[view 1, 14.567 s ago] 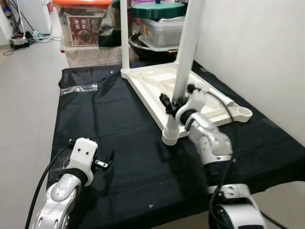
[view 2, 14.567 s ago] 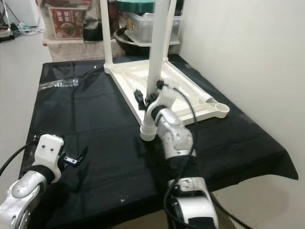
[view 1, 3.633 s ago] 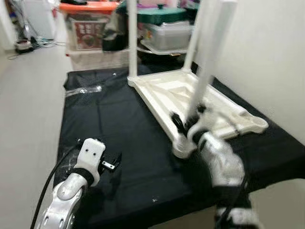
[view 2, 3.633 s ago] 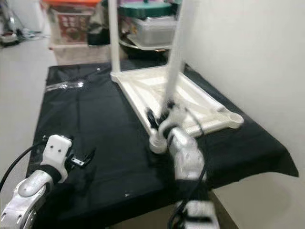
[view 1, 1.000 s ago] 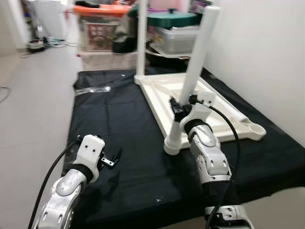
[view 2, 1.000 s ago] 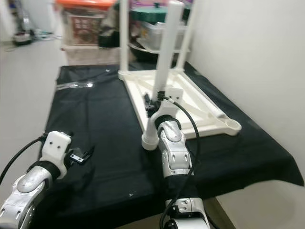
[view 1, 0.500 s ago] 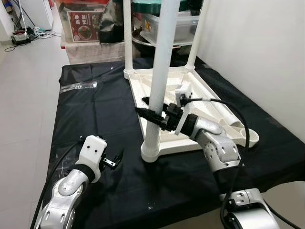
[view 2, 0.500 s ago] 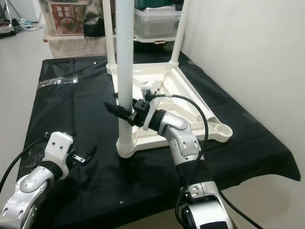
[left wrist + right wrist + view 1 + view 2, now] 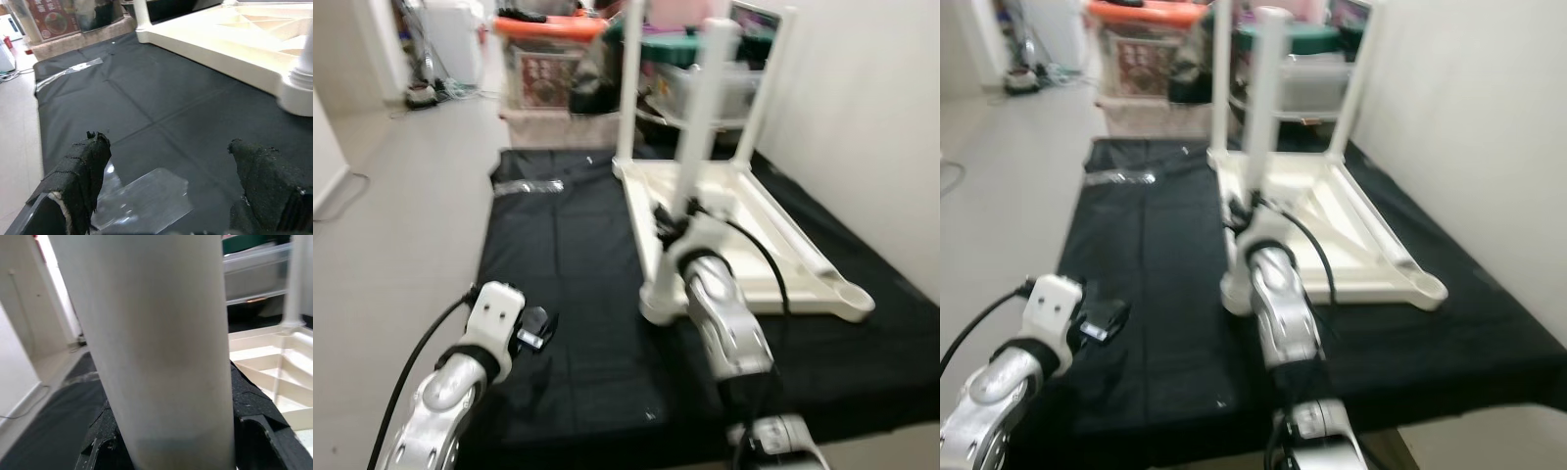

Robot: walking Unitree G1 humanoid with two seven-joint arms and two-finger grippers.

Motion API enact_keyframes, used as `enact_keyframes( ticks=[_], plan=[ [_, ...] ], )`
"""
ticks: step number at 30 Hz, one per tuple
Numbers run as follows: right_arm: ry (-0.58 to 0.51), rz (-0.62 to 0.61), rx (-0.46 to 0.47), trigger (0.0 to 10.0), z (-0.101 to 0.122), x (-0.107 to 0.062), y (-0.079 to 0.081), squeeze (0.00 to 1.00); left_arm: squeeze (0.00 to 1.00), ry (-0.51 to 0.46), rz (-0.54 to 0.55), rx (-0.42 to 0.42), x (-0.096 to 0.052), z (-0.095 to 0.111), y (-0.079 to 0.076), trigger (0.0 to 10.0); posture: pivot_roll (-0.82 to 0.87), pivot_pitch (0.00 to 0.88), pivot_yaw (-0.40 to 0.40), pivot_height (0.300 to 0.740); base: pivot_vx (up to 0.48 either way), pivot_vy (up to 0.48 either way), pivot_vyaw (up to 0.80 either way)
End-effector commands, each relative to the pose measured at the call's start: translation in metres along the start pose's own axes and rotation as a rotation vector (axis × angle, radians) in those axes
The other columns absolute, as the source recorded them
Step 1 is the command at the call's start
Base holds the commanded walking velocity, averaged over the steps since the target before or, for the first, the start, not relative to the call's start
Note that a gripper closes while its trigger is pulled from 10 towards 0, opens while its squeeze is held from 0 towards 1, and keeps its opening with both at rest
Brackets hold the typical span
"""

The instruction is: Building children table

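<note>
1. Black cloth [image 9: 568,284] covers a work table by a white wall. The upside-down table top [image 9: 744,235] lies near the cloth's far right corner. The right gripper [image 9: 677,220] hugs the near leg [image 9: 697,157].
2. Left wrist view: the left gripper [image 9: 171,171] gapes wide, holding nothing, over a clear plastic scrap [image 9: 146,203].
3. Right wrist view: the leg sits tight between the black fingers [image 9: 254,406]. A crooked push could tip it. Its socket is blurry.

My arms [image 9: 445,392] are silver with white wrist blocks and trailing black cables. My fingers [image 9: 83,169] are black, apparently rough-padded and frayed.
</note>
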State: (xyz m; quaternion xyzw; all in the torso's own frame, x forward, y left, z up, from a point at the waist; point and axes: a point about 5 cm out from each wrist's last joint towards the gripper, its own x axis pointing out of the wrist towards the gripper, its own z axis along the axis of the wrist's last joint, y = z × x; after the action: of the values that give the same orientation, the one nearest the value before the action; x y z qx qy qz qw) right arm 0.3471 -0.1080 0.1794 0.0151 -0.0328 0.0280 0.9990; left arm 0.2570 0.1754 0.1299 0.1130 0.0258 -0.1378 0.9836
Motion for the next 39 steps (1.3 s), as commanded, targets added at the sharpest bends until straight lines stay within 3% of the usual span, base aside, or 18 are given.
enact_keyframes(
  ticks=[1, 3, 6, 7, 11, 12, 13, 17, 21, 22, 25, 26, 28, 29, 33, 35, 37, 39],
  plan=[
    [0.108, 0.024, -0.047, 8.7, -0.021, -0.006, -0.002, 0.00, 0.00, -0.002, -0.029, 0.009, 0.004, 0.003, -0.003, 10.0, 0.05, 0.000, -0.056, 0.740, 0.000, 0.000, 0.00],
    [0.066, 0.078, -0.068, 10.0, -0.013, -0.004, 0.002, 0.00, 0.00, -0.002, -0.034, 0.012, 0.005, 0.003, -0.004, 10.0, 0.05, 0.000, -0.053, 0.740, 0.000, 0.000, 0.00],
    [-0.014, 0.158, -0.035, 10.0, 0.005, 0.004, 0.007, 0.00, 0.00, -0.006, -0.034, 0.014, 0.007, 0.003, -0.003, 10.0, 0.04, 0.000, -0.056, 0.740, 0.000, 0.000, 0.00],
    [-0.077, 0.230, 0.009, 10.0, 0.017, 0.008, 0.012, 1.00, 0.00, -0.008, -0.032, 0.011, 0.008, 0.004, -0.004, 10.0, 0.04, 0.000, -0.066, 0.740, 0.000, 0.000, 0.00],
    [-0.106, 0.357, 0.093, 10.0, 0.027, 0.011, 0.020, 1.00, 0.00, -0.010, -0.031, 0.007, 0.007, 0.003, -0.005, 10.0, 0.05, 0.000, -0.070, 0.740, 0.000, 0.000, 0.00],
    [-0.126, 0.501, 0.151, 10.0, 0.036, 0.010, 0.031, 1.00, 0.00, -0.009, -0.029, 0.004, 0.007, 0.003, -0.005, 10.0, 0.05, 0.000, -0.070, 0.740, 0.000, 0.000, 0.00],
    [-0.145, 0.674, 0.139, 10.0, 0.043, 0.007, 0.040, 0.00, 0.00, -0.007, -0.027, 0.001, 0.006, 0.002, -0.005, 10.0, 0.05, 0.000, -0.073, 0.740, 0.000, 0.000, 0.00],
    [-0.113, 0.963, 0.058, 10.0, 0.040, -0.003, 0.049, 0.00, 0.00, -0.006, -0.028, 0.002, 0.006, 0.001, -0.005, 10.0, 0.05, 0.000, -0.070, 0.740, 0.000, 0.000, 0.00],
    [-0.081, 1.068, 0.021, 10.0, 0.033, -0.008, 0.050, 0.00, 0.00, -0.007, -0.029, 0.003, 0.007, 0.002, -0.004, 10.0, 0.05, 0.000, -0.077, 0.740, 0.000, 0.000, 0.00],
    [-0.010, 1.202, -0.023, 6.6, 0.017, -0.016, 0.053, 0.00, 0.00, -0.009, -0.028, 0.006, 0.007, 0.003, -0.003, 10.0, 0.06, 0.000, -0.085, 0.740, 0.000, 0.000, 0.00],
    [0.039, 1.286, -0.049, 6.6, 0.006, -0.021, 0.055, 0.00, 0.00, -0.011, -0.027, 0.007, 0.008, 0.003, -0.003, 10.0, 0.07, 0.000, -0.088, 0.740, 0.000, 0.000, 0.00],
    [0.087, 1.253, -0.067, 0.0, -0.004, -0.018, 0.058, 0.00, 0.00, -0.010, -0.022, 0.006, 0.007, 0.003, -0.003, 10.0, 0.08, 0.000, -0.096, 0.740, 0.000, 0.000, 0.00],
    [0.113, 1.216, -0.080, 0.0, -0.011, -0.015, 0.061, 0.00, 0.00, -0.010, -0.018, 0.004, 0.006, 0.004, -0.003, 10.0, 0.08, 0.000, -0.098, 0.740, 0.000, 0.000, 0.00],
    [0.119, 1.070, -0.116, 0.0, -0.015, -0.005, 0.061, 0.00, 0.00, -0.008, -0.015, 0.004, 0.004, 0.003, -0.003, 10.0, 0.08, 0.000, -0.099, 0.740, 0.000, 0.000, 0.00],
    [0.231, 0.117, -0.036, 0.0, -0.026, 0.033, 0.012, 0.00, 0.00, -0.001, -0.011, 0.005, 0.001, 0.002, -0.002, 10.0, 0.07, 0.000, -0.088, 0.740, 0.000, 0.000, 0.00],
    [0.231, 0.117, -0.036, 0.0, -0.026, 0.033, 0.012, 0.00, 0.00, -0.001, -0.011, 0.005, 0.001, 0.002, -0.002, 10.0, 0.07, 0.000, -0.088, 0.740, 0.000, 0.000, 0.00],
    [0.219, -0.104, -0.028, 0.0, -0.030, 0.020, -0.011, 0.00, 0.00, 0.001, -0.016, 0.005, 0.002, 0.002, -0.004, 10.0, 0.07, 0.000, -0.085, 0.740, 0.000, 0.000, 0.00],
    [0.250, -0.024, 0.006, 0.0, -0.034, 0.002, 0.000, 0.00, 0.00, -0.001, -0.021, 0.003, 0.004, 0.002, -0.004, 10.0, 0.05, 0.000, -0.073, 0.740, 0.000, 0.000, 0.00]
  ],
)
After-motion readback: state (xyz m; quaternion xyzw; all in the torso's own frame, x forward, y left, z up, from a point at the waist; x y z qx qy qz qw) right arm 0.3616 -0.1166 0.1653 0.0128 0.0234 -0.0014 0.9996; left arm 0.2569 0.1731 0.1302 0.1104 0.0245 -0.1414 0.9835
